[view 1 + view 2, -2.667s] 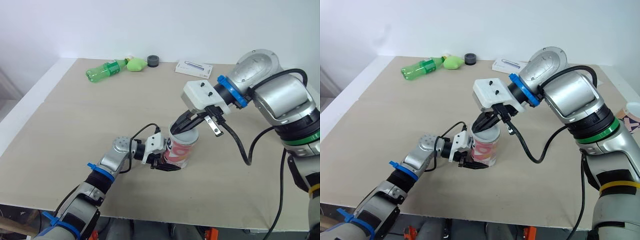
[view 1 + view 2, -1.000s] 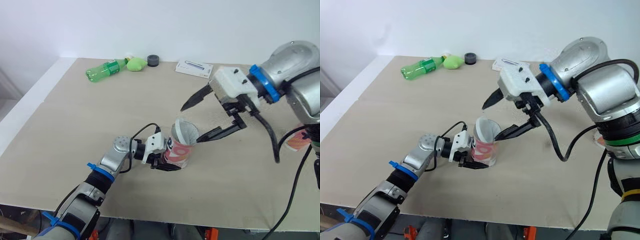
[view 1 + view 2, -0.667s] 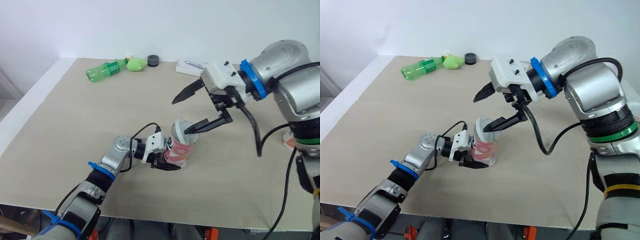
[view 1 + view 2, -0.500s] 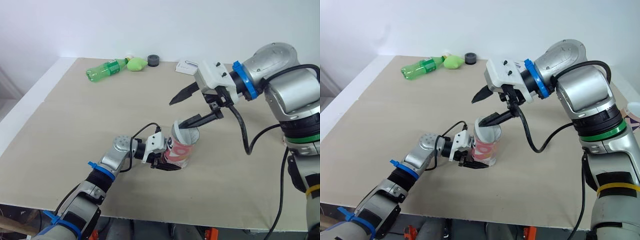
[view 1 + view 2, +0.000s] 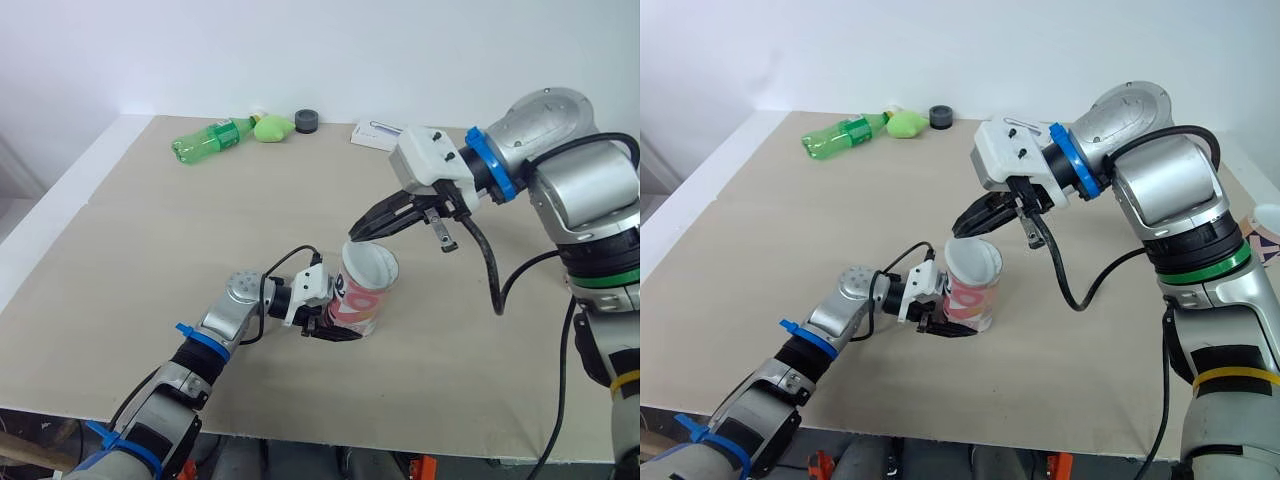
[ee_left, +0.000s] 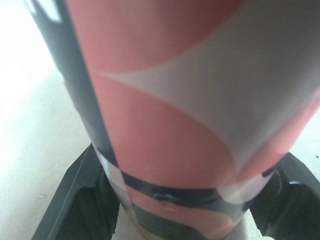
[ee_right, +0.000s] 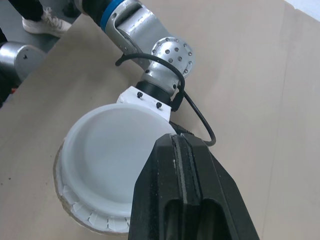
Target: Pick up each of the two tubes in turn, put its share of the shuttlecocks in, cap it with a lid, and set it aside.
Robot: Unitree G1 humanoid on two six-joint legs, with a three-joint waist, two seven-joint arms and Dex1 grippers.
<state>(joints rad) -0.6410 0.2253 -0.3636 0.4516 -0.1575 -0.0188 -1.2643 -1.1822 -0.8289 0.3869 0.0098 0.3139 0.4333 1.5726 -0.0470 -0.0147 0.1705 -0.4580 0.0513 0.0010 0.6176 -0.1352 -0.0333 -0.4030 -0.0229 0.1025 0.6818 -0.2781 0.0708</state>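
Half a second ago the right gripper (image 5: pixel 352 237) had its two fingers splayed wide, the lower one lying across the mouth of the tube (image 5: pixel 358 305). Now those fingers are pressed together into a single point, empty, hanging just above the far rim of the white lid (image 5: pixel 370 265). The lid sits on the tube's mouth directly beneath that tip, though it looks slightly tilted rather than pushed home. The left gripper (image 5: pixel 940 322) has not budged, pinching the tube low down as it stands on the worktop (image 5: pixel 150 240). I'd judge the capping nearly done; a firm press looks needed next.
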